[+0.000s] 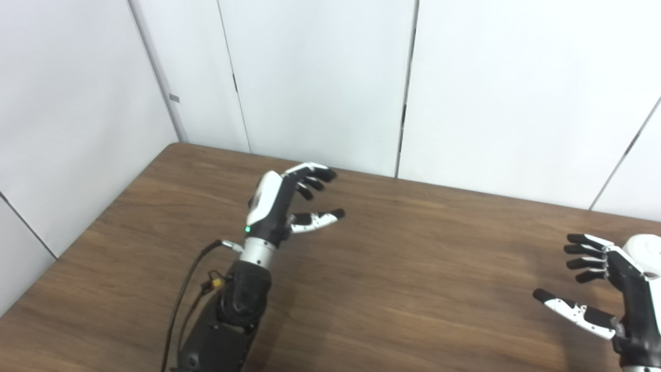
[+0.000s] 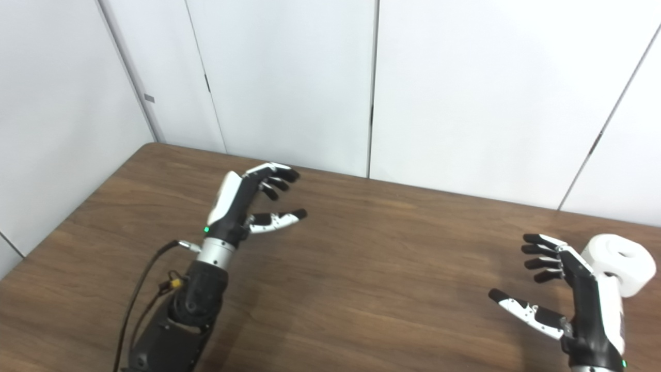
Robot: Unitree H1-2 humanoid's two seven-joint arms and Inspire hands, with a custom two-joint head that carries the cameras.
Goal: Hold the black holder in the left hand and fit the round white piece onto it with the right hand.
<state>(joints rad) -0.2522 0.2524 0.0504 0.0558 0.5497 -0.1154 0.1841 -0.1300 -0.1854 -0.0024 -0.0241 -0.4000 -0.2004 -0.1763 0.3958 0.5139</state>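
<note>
Illumination is bright, even and diffuse from overhead. Soft, faint shadows lie on the wooden table (image 1: pixel 413 268) beneath both arms. The white wall panels (image 2: pixel 465 93) appear slightly overexposed; focus is mildly soft

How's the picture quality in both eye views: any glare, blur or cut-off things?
Left eye view: even light, soft shadows on the table, no glare; the round white piece is cropped at the right edge. Right eye view: equally sharp; the piece shows whole behind the right hand. Left hand is crisp in both.
</note>
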